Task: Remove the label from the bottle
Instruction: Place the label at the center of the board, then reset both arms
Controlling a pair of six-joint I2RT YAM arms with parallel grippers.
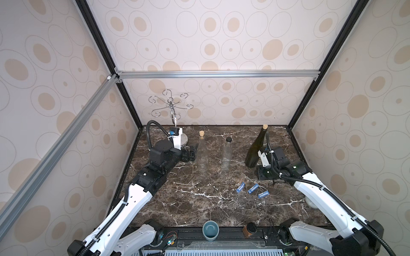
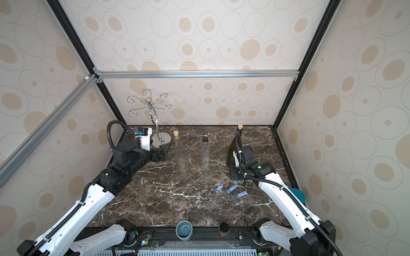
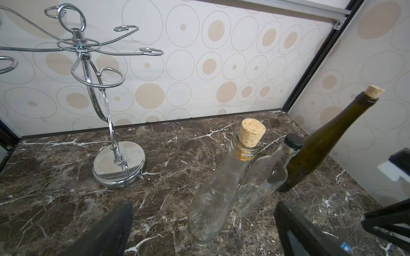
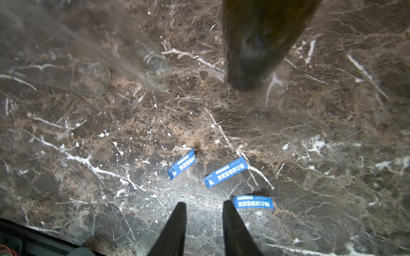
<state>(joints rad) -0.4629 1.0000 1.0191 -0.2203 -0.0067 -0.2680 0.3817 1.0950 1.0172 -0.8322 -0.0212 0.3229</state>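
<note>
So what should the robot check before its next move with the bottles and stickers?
1. Right gripper empty: ok, jaws apart above the table, nothing between them.
2. Left gripper open: ok, jaws wide, facing the corked clear bottle.
3. Bottles upright: ok, the corked clear bottle, black-capped bottle and green bottle all stand.
4. Clear bottles bare: ok, no sticker shows on either; three blue labels lie on the table.
5. Green bottle's hidden side bare: cannot tell.
</note>
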